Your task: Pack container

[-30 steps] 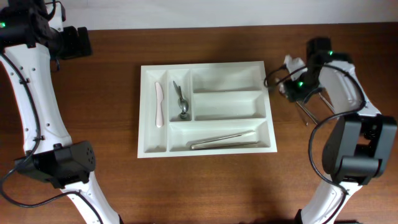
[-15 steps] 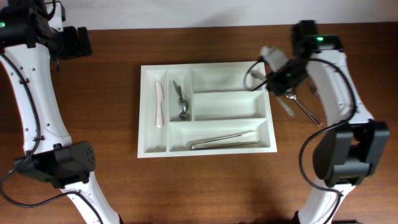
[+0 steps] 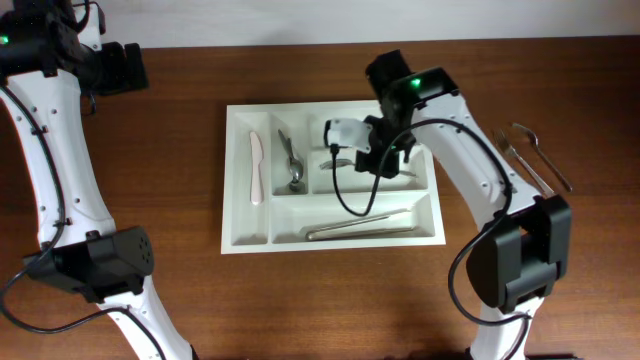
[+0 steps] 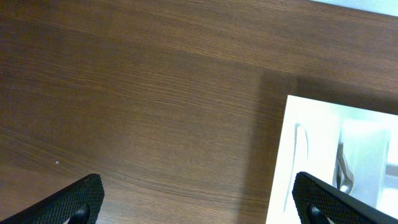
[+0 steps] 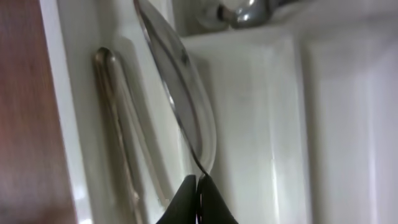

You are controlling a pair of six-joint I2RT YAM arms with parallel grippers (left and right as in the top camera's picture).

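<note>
The white five-compartment container point(image 3: 240, 240) lies mid-table. Its left narrow compartment holds a white plastic knife point(image 3: 256, 167). The second narrow one holds a metal utensil point(image 3: 291, 160). The front wide one holds long metal utensils point(image 3: 360, 228), which also show in the right wrist view point(image 5: 115, 118). My right gripper point(image 3: 375, 156) hangs over the container's wide compartments. In the right wrist view it point(image 5: 198, 182) is shut on the handle of a metal spoon point(image 5: 183, 93), held just above the white dividers. My left gripper point(image 4: 199, 205) is open and empty over bare table left of the container point(image 4: 280, 180).
A metal fork and a spoon point(image 3: 530, 155) lie on the wooden table right of the container. The left arm's base point(image 3: 100, 260) stands at the front left. A black cable loops from the right wrist over the container.
My right arm has swung left from beside the container to over its wide compartments, carrying the spoon. The left arm has not moved.
</note>
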